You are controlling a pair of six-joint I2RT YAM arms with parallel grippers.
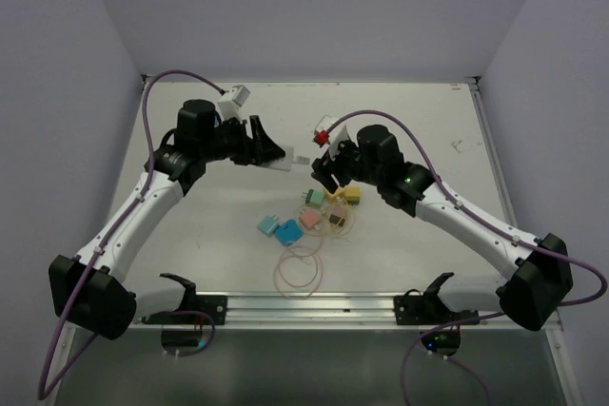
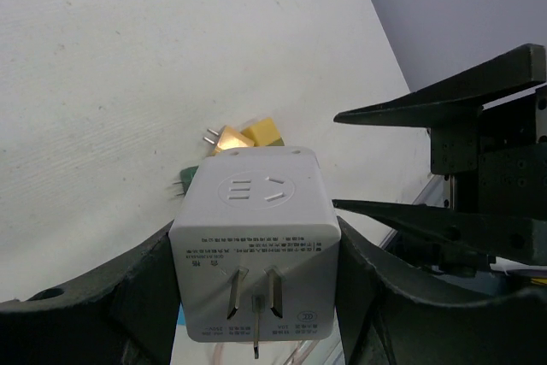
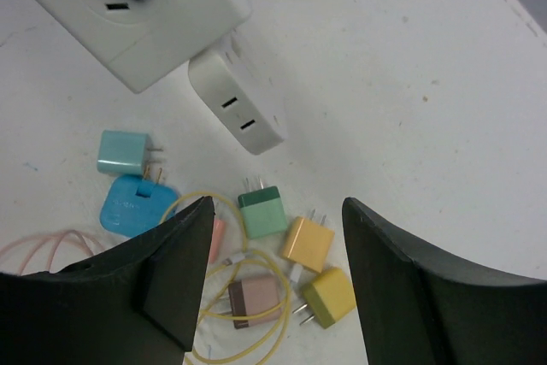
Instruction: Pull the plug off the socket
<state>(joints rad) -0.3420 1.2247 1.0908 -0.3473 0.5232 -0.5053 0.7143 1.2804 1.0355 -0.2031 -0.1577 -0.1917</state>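
A: Quick layout?

B: Mid table [image 1: 433,140], left gripper [image 2: 256,237] is clamped on the white socket [image 3: 145,23]. Right gripper [image 3: 278,207] is just beside it, spread wide, nothing in it.

A: Plug?

B: White plug [image 3: 237,113] sticks out of the socket's side, ahead & up-left of the right gripper in its wrist view, not btwn the fingers. Long axis diagonal, free end pointing twd the right gripper. Prob pull along that axis. Loose chargers [image 3: 308,244] lie below it.
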